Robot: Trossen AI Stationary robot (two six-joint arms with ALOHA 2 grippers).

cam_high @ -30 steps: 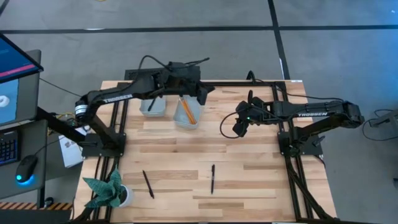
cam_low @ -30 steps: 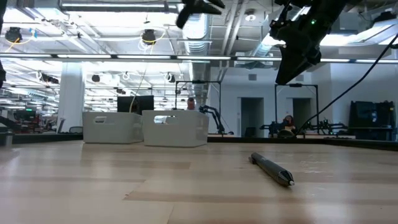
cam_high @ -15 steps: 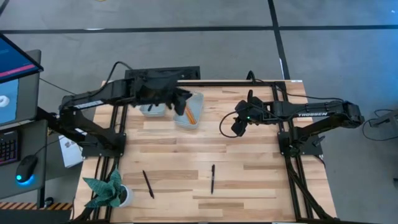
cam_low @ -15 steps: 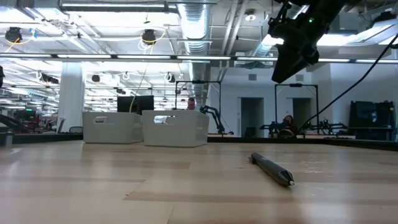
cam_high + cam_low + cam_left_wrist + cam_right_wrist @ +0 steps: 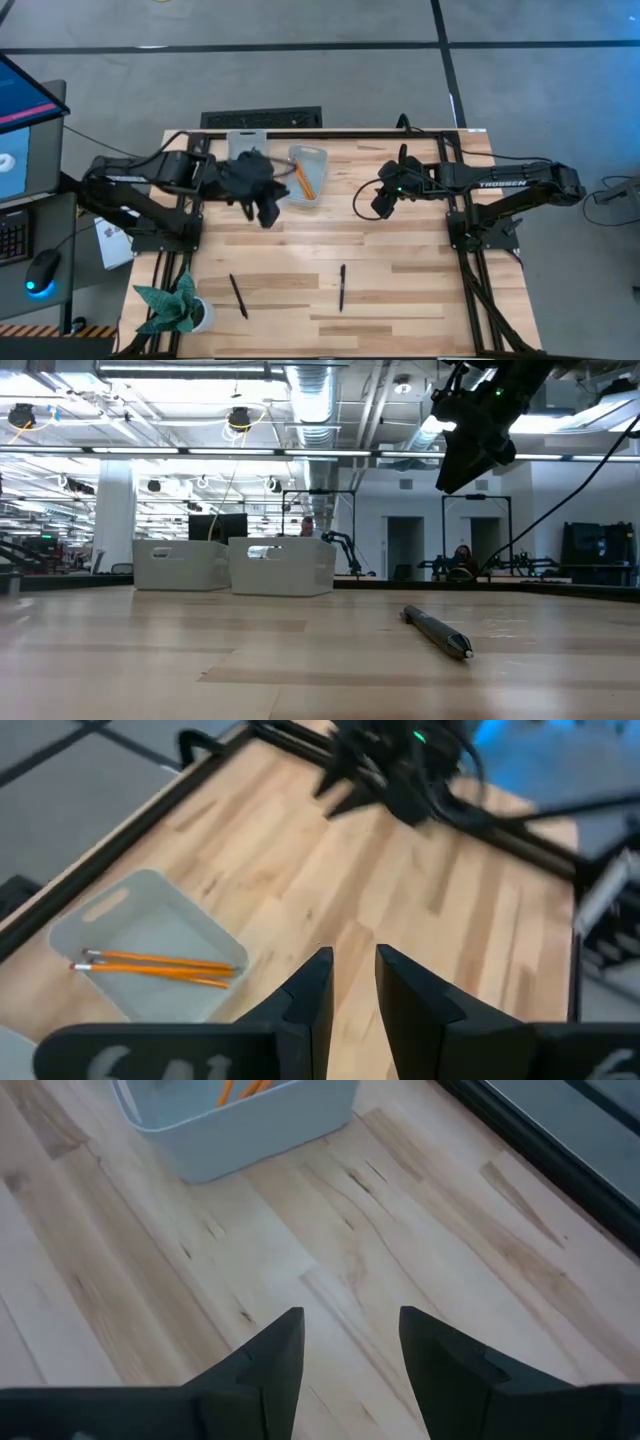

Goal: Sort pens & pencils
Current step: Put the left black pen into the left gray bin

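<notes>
Pale wooden plank table point(image 5: 400, 280) carries two black pens point(image 5: 238, 296) at six o'clock; orange pencils point(image 5: 304, 180) lie inside a translucent grey bin point(image 5: 310, 157) at twelve. Left gripper point(image 5: 268, 213), empty, fingers slightly apart, hovers just beside that bin. Right gripper point(image 5: 381, 208), open and empty, waits at two o'clock.

Grey floor point(image 5: 300, 70), lit ceiling point(image 5: 200, 400)

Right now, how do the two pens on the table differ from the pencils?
The pens are black; the pencils are orange. The pens lie loose on the bare wood near the table's front edge, apart from each other; the pencils lie together inside a white bin at the back. Both are thin, straight sticks lying flat, and no gripper holds any of them.
</notes>
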